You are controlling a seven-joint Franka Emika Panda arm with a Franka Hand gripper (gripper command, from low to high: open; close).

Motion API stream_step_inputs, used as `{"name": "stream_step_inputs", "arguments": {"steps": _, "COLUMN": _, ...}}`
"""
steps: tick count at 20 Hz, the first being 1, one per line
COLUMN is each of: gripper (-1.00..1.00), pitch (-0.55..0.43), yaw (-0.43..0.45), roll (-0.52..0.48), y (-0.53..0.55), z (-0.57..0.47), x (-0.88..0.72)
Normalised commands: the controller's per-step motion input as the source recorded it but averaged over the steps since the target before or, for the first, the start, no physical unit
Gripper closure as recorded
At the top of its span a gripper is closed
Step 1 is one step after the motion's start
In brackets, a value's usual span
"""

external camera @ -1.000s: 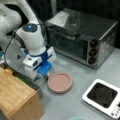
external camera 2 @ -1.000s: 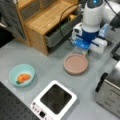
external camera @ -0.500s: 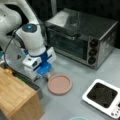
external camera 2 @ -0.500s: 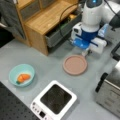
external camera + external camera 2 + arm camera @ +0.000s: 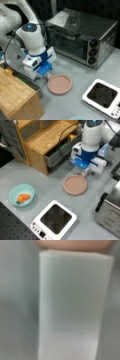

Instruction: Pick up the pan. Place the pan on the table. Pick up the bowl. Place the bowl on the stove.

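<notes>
Grey table (image 5: 45, 185), pan (image 5: 75, 185) flat beside low pincer (image 5: 87, 173).

Pinkish-brown pan (image 5: 60, 84) on matte grey table (image 5: 75, 105); its handle (image 5: 72, 307) pale white in wrist view. Teal bowl (image 5: 21, 195) holding an orange item (image 5: 23, 197). Stove (image 5: 54, 220) white with black burner. Gripper (image 5: 42, 77) white body with blue parts, cyan light on the arm. Toaster oven (image 5: 82, 40) silver, black knobs. Wooden box (image 5: 17, 100) light tan.
</notes>
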Motion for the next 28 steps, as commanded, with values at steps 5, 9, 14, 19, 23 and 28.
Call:
{"name": "stream_step_inputs", "arguments": {"steps": 5, "gripper": -1.0, "pitch": 0.145, "yaw": 0.003, "roll": -0.084, "y": -0.01, "z": 0.17, "x": 0.12}}
{"name": "stream_step_inputs", "arguments": {"steps": 9, "gripper": -1.0, "pitch": 0.215, "yaw": 0.003, "roll": -0.065, "y": 0.0, "z": 0.29, "x": 0.17}}
{"name": "stream_step_inputs", "arguments": {"steps": 14, "gripper": -1.0, "pitch": 0.259, "yaw": 0.015, "roll": -0.047, "y": 0.01, "z": 0.36, "x": 0.33}}
{"name": "stream_step_inputs", "arguments": {"steps": 19, "gripper": -1.0, "pitch": 0.307, "yaw": 0.015, "roll": -0.032, "y": 0.05, "z": 0.34, "x": 0.45}}
{"name": "stream_step_inputs", "arguments": {"steps": 23, "gripper": -1.0, "pitch": 0.381, "yaw": -0.011, "roll": -0.027, "y": 0.12, "z": 0.39, "x": 0.46}}
{"name": "stream_step_inputs", "arguments": {"steps": 28, "gripper": -1.0, "pitch": 0.465, "yaw": -0.071, "roll": -0.008, "y": 0.14, "z": 0.56, "x": 0.51}}
